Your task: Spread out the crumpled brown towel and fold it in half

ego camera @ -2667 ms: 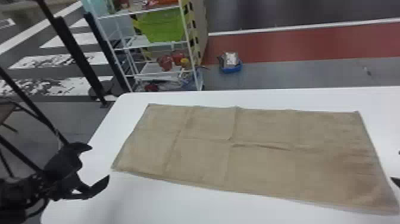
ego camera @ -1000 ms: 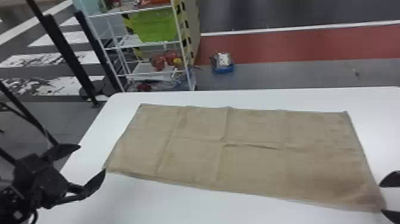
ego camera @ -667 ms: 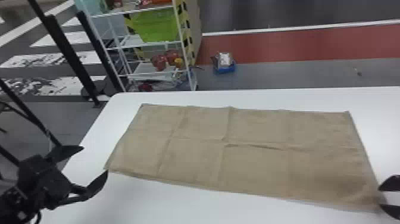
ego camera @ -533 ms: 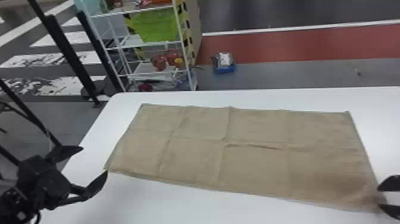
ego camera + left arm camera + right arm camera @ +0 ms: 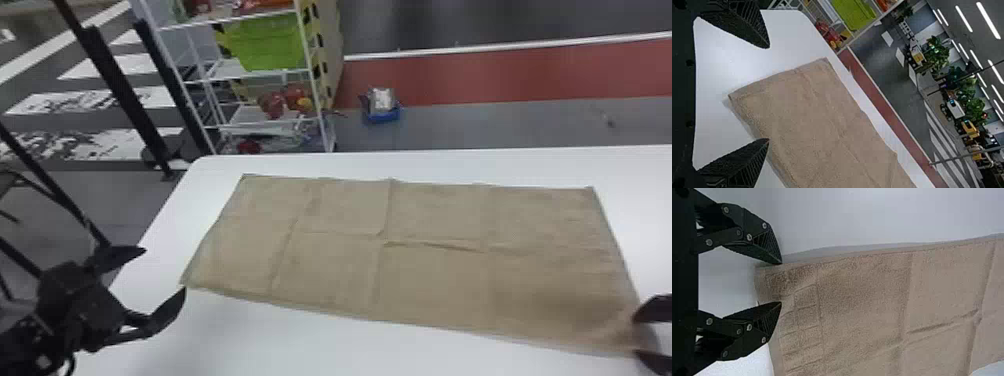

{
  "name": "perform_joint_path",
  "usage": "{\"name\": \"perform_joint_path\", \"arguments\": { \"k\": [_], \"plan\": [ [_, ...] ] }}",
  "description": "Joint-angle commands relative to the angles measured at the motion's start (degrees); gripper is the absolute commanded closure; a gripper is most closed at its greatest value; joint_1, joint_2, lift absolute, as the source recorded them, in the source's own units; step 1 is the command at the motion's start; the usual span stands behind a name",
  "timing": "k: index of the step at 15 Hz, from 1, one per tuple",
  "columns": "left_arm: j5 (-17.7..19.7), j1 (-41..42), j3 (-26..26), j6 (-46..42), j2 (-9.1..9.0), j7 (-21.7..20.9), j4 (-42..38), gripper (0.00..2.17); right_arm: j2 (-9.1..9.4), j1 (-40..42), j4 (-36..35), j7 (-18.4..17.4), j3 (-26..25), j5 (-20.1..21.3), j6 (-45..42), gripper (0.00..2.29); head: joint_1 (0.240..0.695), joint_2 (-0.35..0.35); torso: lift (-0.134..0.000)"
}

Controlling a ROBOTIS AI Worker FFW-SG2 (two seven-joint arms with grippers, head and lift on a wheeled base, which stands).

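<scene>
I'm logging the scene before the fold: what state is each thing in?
Brown towel: spread out nearly flat, creased
Left pincer: open, empty
Right pincer: open, at the towel's near right corner
White table: bearing the towel
Shelf rack: standing, loaded

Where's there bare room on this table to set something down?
Bare tabletop shows beyond the far edge of the brown towel and before its near edge. It's crowded at both near corners, by the left fingers and right fingers.

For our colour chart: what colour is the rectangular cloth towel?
The towel is light brown; head view shows it best.
</scene>
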Motion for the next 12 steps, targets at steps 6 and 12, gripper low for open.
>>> {"name": "perform_joint_path", "arguments": {
  "k": [6,12],
  "plan": [
    [0.00,0.04,0.35,-0.18,0.18,0.17,0.75,0.05,0.10,-1.64,1.21,0.28,-1.73,-5.43,1.03,1.63,0.695,0.237,-0.134],
    [-0.09,0.04,-0.26,-0.35,0.00,0.17,0.57,0.05,-3.06,7.58,-6.43,0.28,-6.30,-10.26,1.39,1.71,0.695,0.240,-0.134]
  ]
}}
